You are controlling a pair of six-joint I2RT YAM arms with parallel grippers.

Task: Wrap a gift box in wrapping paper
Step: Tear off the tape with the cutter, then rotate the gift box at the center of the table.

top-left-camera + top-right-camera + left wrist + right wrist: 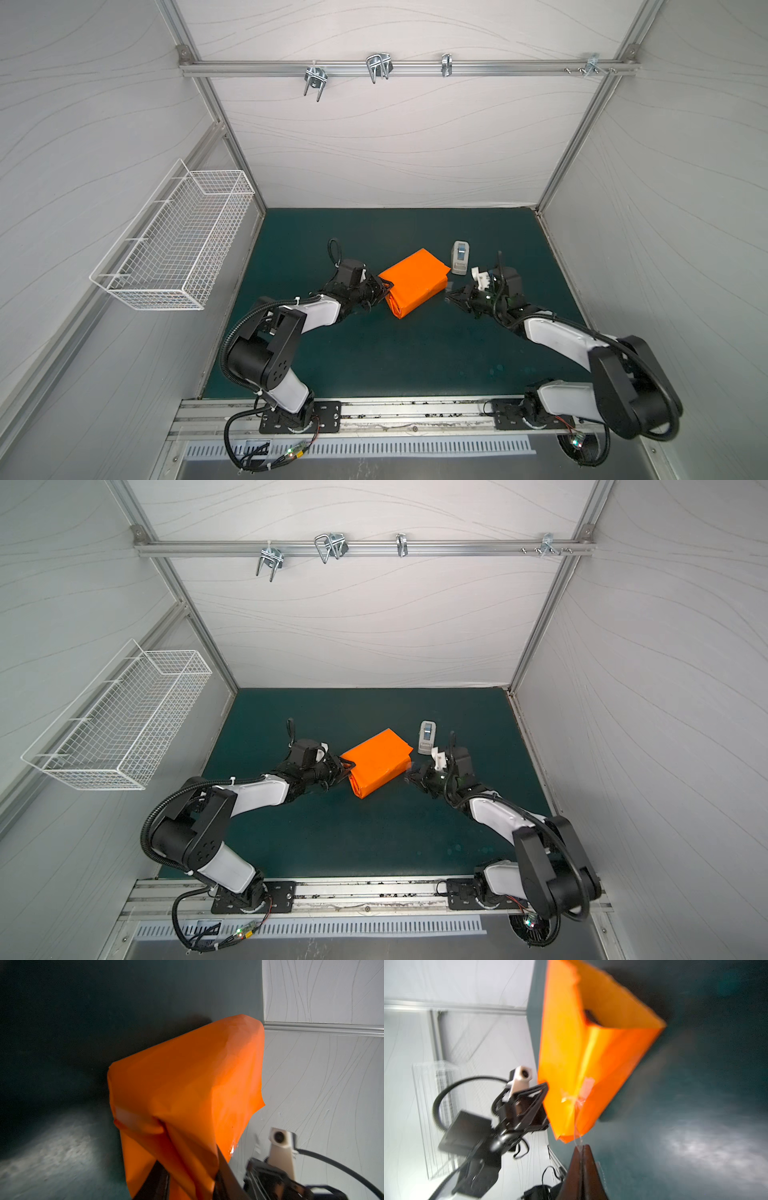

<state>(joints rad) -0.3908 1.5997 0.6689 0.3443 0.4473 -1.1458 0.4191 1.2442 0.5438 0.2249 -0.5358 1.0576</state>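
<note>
The orange wrapping paper (pixel 414 281) (pixel 377 759) is folded round the gift box into a parcel on the green mat, in both top views. The box is hidden, apart from a dark patch (pixel 590 1017) inside the paper's open end in the right wrist view. My left gripper (pixel 384 289) (pixel 189 1174) is shut on the bunched paper fold at the parcel's left end. Just off the parcel's right end, my right gripper (pixel 451 296) (pixel 581 1147) is shut on a strip of clear tape (pixel 578 1136), which runs from its tips to the paper's corner.
A white-grey tape dispenser (pixel 460 257) (pixel 427 737) stands just behind the right gripper. A white wire basket (pixel 174 245) hangs on the left wall, and metal hooks (pixel 378 66) hang from the back rail. Bare green mat (pixel 395 357) lies in front of the parcel.
</note>
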